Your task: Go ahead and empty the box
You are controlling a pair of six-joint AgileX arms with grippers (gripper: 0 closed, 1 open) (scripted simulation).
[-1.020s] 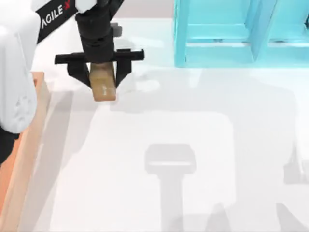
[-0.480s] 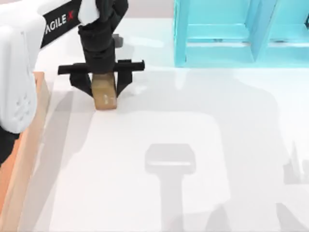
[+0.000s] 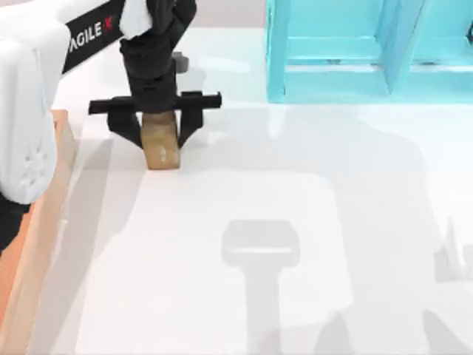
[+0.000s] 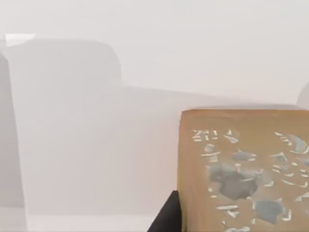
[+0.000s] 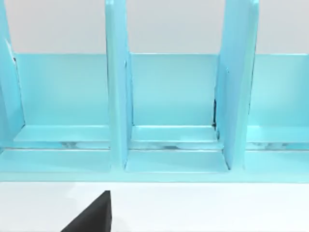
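The white table (image 3: 295, 244) is taking up most of the top view, with soft grey shadows lying across it. At the upper right of that frame the turquoise shelf unit (image 3: 355, 52) is standing on the table; in the right wrist view its upright dividers (image 5: 118, 87) are splitting it into open compartments above a pale tabletop.

The box (image 3: 41, 222), a wooden tray with a pale rim wall and an orange-brown floor, is sitting along the left edge of the top view, running from mid-height down to the lower left corner. My left arm's white housing is covering part of it.

The left arm is reaching in from the upper left of the top view, and the left gripper (image 3: 157, 137) is pointing down over the table just right of the box's upper end, well left of the shelf unit. Its black fingers (image 3: 188, 118) are clamping a small tan-brown wooden block (image 3: 161, 144) between them. The block is lying outside the box; whether it is touching the table I cannot tell. In the left wrist view the block (image 4: 241, 169) is sitting at the lower right, its face bearing a worn white-grey mark.

The right gripper's state I cannot tell.
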